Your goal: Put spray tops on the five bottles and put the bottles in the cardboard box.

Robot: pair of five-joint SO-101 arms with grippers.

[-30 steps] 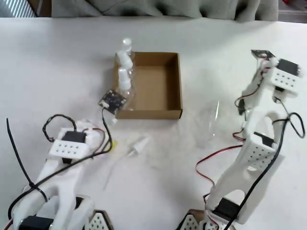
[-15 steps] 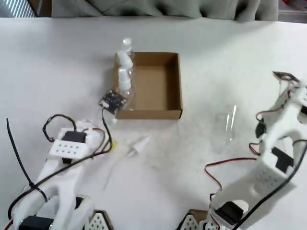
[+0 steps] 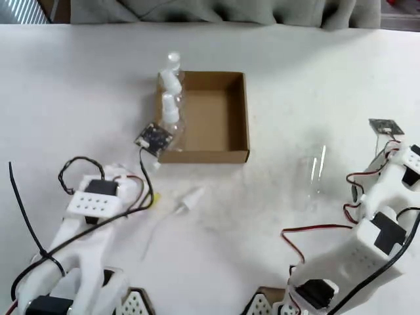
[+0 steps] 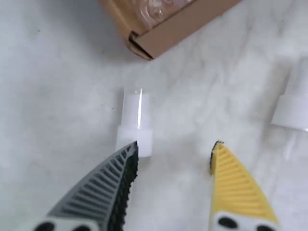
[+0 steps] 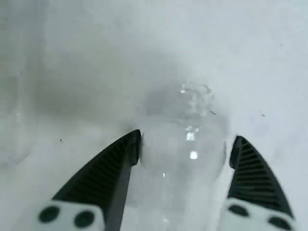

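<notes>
The cardboard box (image 3: pixel 223 118) sits mid-table, with capped clear bottles (image 3: pixel 170 98) at its left wall. A white spray top (image 3: pixel 190 199) lies in front of the box. In the left wrist view my left gripper (image 4: pixel 174 146) hovers open over the table. One spray top (image 4: pixel 136 126) lies just beyond its grey finger (image 4: pixel 120 173), and another spray top (image 4: pixel 292 107) lies off to the side. My right gripper (image 5: pixel 185 139) is open around an uncapped clear bottle (image 5: pixel 190 154), its neck pointing away. From above, that bottle (image 3: pixel 315 172) is right of the box.
The box's corner (image 4: pixel 144 45) is close beyond the left gripper. Black and red cables (image 3: pixel 141 197) trail from the left arm near the loose spray top. The right arm's body (image 3: pixel 367 243) fills the table's near right corner.
The right arm swung right and toward the near edge, and the clear bottle moved right with it. The left arm, the box and the spray top stayed put.
</notes>
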